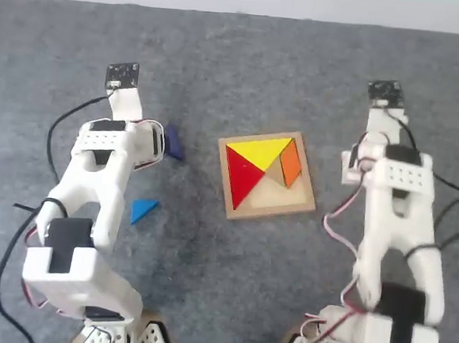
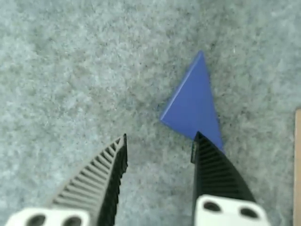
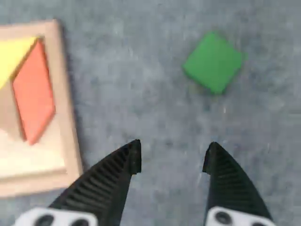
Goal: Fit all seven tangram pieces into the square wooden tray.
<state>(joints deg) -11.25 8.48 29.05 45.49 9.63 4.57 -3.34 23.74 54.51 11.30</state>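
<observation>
The square wooden tray [image 1: 306, 203] lies mid-table and holds a yellow triangle [image 1: 261, 151], a red triangle [image 1: 241, 179] and an orange parallelogram [image 1: 291, 166]. A dark blue triangle [image 2: 193, 101] lies flat on the carpet just ahead of my open left gripper [image 2: 160, 139], and one fingertip [image 2: 200, 141] overlaps its near corner. My right gripper [image 3: 174, 146] is open and holds nothing, beside the tray's rim [image 3: 68, 122]. A green square [image 3: 214, 61] lies farther ahead of it on the carpet. A light blue triangle [image 1: 143, 209] rests near the left arm.
Grey carpet covers the table. The left arm [image 1: 102, 177] stands left of the tray and the right arm [image 1: 397, 208] stands right of it. Cables hang along both arms. Bare wood shows in the tray's near half [image 1: 279, 195].
</observation>
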